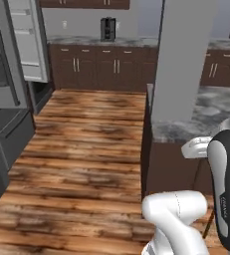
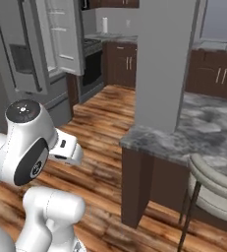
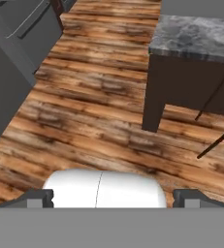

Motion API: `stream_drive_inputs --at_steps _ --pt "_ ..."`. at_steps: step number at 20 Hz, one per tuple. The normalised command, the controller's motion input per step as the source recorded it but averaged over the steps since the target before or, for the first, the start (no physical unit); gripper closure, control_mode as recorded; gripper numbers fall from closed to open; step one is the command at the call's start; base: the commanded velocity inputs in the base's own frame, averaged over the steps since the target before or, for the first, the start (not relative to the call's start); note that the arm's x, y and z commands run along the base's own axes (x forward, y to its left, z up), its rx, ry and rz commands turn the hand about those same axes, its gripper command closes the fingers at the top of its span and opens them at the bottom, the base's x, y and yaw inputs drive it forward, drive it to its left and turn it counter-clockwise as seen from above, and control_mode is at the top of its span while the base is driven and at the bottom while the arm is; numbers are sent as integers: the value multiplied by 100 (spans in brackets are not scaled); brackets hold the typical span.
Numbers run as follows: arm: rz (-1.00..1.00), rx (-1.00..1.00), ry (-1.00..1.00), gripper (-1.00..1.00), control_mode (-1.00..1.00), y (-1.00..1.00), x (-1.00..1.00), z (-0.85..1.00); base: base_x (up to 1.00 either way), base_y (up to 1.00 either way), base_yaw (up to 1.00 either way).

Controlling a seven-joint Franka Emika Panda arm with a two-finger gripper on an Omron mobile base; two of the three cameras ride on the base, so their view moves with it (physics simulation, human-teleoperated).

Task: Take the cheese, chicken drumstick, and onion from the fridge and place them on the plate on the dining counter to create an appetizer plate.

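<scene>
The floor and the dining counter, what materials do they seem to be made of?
The floor looks like brown wood planks with a slight sheen: plank seams and dark grain show. The dining counter looks like polished grey stone, perhaps marble: cloudy mottled veining.

Grey fridge (image 1: 9,74) with both doors open; marbled dining counter (image 2: 208,125) opposite.

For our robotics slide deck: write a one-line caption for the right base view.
Fridge with both doors open stands left, wood floor between it and the marbled dining counter, beige stool alongside.
</scene>
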Motion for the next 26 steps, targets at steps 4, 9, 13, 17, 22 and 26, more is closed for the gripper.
stream_drive_inputs --at_steps 4,9,13,17,22,26 --pt "0 0 0 -100 100 0 0 0 36 100 0" --pt "0 0 0 -100 100 0 0 0 77 86 -4" --pt "0 0 0 -100 100 0 0 0 100 45 -8" --pt "0 0 0 -100 100 0 0 0 100 8 0" --pt "0 0 0 -100 100 0 0 0 100 0 0" --pt "0 0 0 -100 100 0 0 0 100 0 0"
